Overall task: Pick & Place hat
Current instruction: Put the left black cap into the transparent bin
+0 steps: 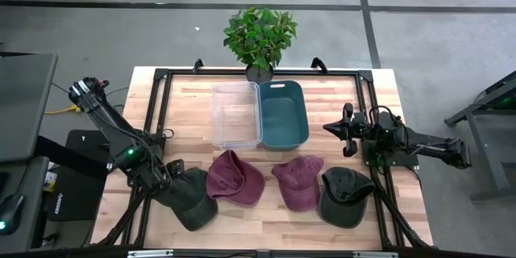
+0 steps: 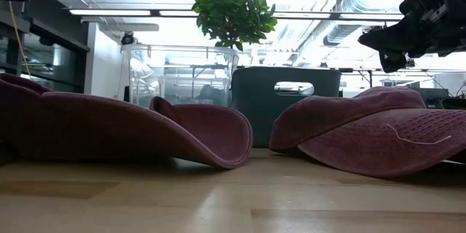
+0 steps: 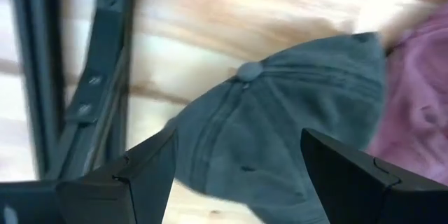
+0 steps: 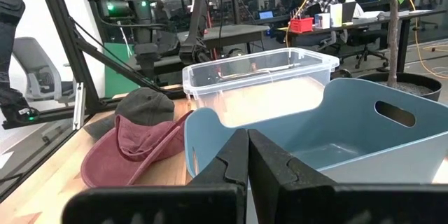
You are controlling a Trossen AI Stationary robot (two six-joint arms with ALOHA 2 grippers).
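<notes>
Several hats lie in a row near the table's front edge. From left to right they are a dark grey cap (image 1: 196, 201), a maroon brimmed hat (image 1: 234, 179), a maroon cap (image 1: 298, 182) and a dark hat (image 1: 347, 197). My left gripper (image 1: 177, 181) points down over the dark grey cap's left part. In the left wrist view it (image 3: 238, 175) stands open above the cap's crown (image 3: 280, 126), clear of it. My right gripper (image 1: 343, 131) waits level at the table's right side, shut (image 4: 246, 159) and holding nothing.
A clear plastic bin (image 1: 236, 114) and a teal bin (image 1: 282, 113) stand side by side at the middle back. A potted plant (image 1: 260, 36) stands behind them. A black frame rail (image 3: 84, 91) runs along the table's left edge, close to the left gripper.
</notes>
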